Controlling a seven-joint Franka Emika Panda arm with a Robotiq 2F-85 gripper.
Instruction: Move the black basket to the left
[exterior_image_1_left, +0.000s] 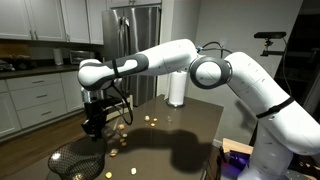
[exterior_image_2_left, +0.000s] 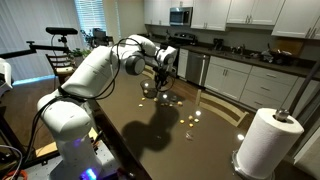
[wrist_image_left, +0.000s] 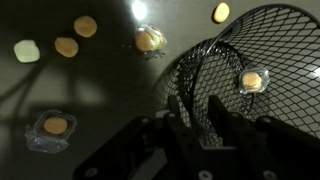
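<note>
The black basket (exterior_image_1_left: 76, 160) of wire mesh sits at the near left corner of the dark table (exterior_image_1_left: 185, 125). In the wrist view its mesh wall (wrist_image_left: 265, 45) fills the right side, and its rim runs between my fingers. My gripper (wrist_image_left: 197, 112) is partly open at that rim, one finger inside and one outside. In both exterior views the gripper (exterior_image_1_left: 95, 128) (exterior_image_2_left: 165, 80) hangs from the outstretched arm, just above the basket's edge. A small yellow wrapped piece (wrist_image_left: 252, 80) shows through the mesh.
Several small yellow wrapped pieces (wrist_image_left: 150, 40) (exterior_image_1_left: 152, 120) lie scattered on the table around the basket. A white paper towel roll (exterior_image_1_left: 177, 88) (exterior_image_2_left: 268, 140) stands at the far end. The table edge runs close beside the basket. Kitchen cabinets (exterior_image_1_left: 35, 95) stand behind.
</note>
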